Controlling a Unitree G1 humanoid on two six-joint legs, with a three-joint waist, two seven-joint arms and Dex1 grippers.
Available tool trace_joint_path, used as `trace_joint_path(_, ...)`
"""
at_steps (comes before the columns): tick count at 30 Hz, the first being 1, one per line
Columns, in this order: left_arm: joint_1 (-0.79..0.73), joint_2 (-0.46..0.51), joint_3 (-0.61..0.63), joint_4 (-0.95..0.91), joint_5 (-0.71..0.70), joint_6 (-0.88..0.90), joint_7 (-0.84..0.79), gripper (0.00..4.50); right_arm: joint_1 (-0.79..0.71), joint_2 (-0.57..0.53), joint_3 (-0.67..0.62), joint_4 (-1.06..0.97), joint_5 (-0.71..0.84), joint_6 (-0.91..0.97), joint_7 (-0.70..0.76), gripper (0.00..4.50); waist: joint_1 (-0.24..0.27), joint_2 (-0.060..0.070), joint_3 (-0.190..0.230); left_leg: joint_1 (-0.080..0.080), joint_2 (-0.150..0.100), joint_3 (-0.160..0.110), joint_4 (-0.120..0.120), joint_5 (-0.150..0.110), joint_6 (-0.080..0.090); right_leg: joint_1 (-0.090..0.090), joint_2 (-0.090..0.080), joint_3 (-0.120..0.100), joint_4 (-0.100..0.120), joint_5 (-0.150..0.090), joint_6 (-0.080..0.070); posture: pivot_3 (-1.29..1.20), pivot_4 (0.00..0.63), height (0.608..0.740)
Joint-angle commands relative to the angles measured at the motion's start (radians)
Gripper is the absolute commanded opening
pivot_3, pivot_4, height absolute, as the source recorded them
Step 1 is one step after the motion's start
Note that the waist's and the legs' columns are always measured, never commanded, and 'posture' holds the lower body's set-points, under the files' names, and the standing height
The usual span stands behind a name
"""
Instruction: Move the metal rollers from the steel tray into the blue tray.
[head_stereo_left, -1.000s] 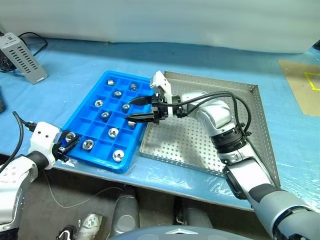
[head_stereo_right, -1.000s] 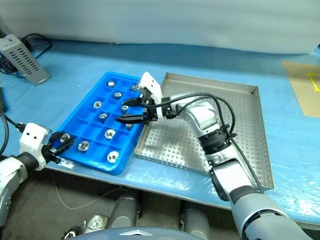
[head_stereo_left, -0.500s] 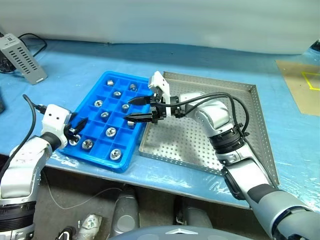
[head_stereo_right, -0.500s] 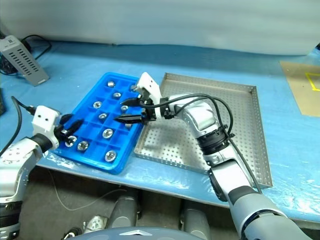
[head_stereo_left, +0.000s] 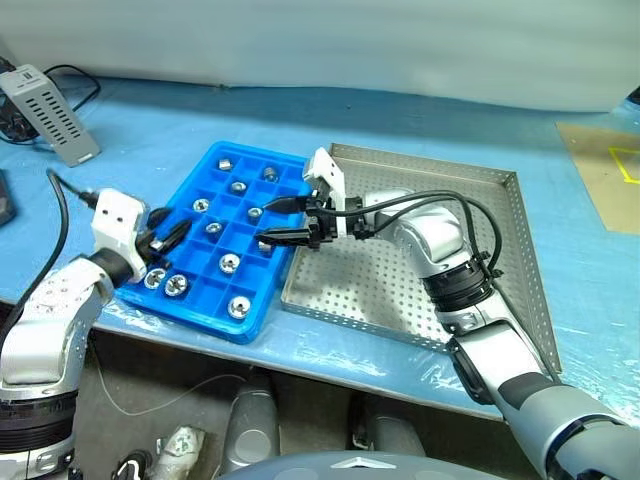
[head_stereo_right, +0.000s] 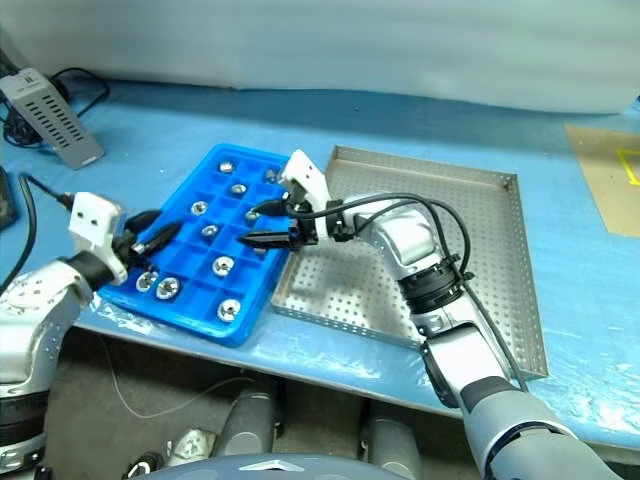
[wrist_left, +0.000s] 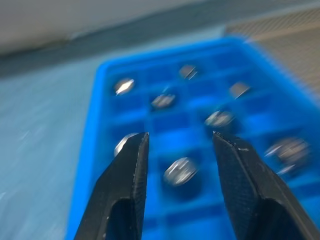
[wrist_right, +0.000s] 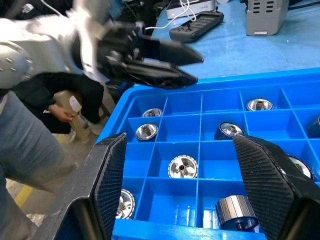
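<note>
Nearest you, the left gripper (head_stereo_left: 165, 232) hangs low over the near-left corner of the bright blue plastic compartment tray (head_stereo_left: 195, 318). Its black fingers stand part open with nothing between them. The small shiny metal rollers (head_stereo_left: 238, 308) sit singly in the blue tray's cells, and two lie right under that gripper.

Further in, the right gripper (head_stereo_left: 264, 224) reaches across the tray's right-hand column. Its jaws are spread wide and empty, and a roller lies on its side in the cell below.

Behind it, the square perforated steel tray (head_stereo_left: 360, 290) shows bare floor and no roller that I can spot, though the right arm hides a patch.

This looks like the wrap-up. Lift the right gripper straight up before swinging it back, so a finger doesn't clip a cell wall or flick that tipped roller. Keep the left gripper out of its path. Check the hidden patch before calling it done.

A grey vented box (head_stereo_left: 50, 112) sits far left.
</note>
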Motion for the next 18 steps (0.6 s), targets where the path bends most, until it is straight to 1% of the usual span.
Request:
trace_joint_path(1,-0.062,-0.01,-0.061,-0.119,-0.092,0.078,-0.003,2.1,-0.001,-0.006,-0.024,-0.029,0.006,-0.017,-0.004,3.56,-0.001,0.0,0.0,0.0,0.0,0.0,0.0,0.0,0.0,0.0,0.0,0.0,0.0,0.0,0.0,0.21,0.15,0.74)
trace_joint_path(4,-0.149,-0.052,-0.171,-0.143,-0.097,0.104,0.013,2.1,0.01,-0.025,-0.032,-0.036,0.006,-0.006,-0.01,3.56,0.001,0.0,0.0,0.001,0.0,0.0,0.0,0.001,-0.001,0.0,0.0,0.0,0.001,0.0,0.0,0.19,0.15,0.74)
trace_joint_path(7,-0.242,-0.146,-0.235,-0.054,-0.081,0.107,0.061,2.1,0.027,-0.049,-0.039,-0.062,0.01,0.016,-0.021,3.56,-0.001,0.0,0.0,0.0,0.0,0.0,0.002,0.001,-0.001,0.001,0.0,0.0,0.001,0.0,0.0,0.14,0.15,0.74)
trace_joint_path(10,-0.288,-0.196,-0.292,0.025,-0.04,0.055,0.049,2.1,0.044,-0.078,-0.047,-0.103,0.012,0.038,-0.037,3.56,-0.008,0.0,0.0,0.0,0.0,0.0,0.003,0.001,-0.001,0.001,0.0,0.001,0.002,0.0,0.001,0.11,0.15,0.74)
trace_joint_path(15,-0.306,-0.191,-0.321,0.102,-0.03,-0.008,-0.037,2.1,0.067,-0.11,-0.084,-0.169,0.031,0.087,-0.075,3.56,-0.032,0.0,0.0,0.0,0.0,0.0,0.003,0.001,-0.001,0.001,0.001,0.001,0.001,0.001,0.001,0.03,0.15,0.74)
trace_joint_path(18,-0.313,-0.179,-0.337,0.14,-0.027,-0.039,-0.099,2.1,0.086,-0.11,-0.108,-0.199,0.046,0.111,-0.105,3.56,-0.036,0.0,0.0,0.0,0.0,0.0,0.003,0.001,-0.001,0.001,0.002,0.001,0.001,0.0,0.001,0.01,0.15,0.74)
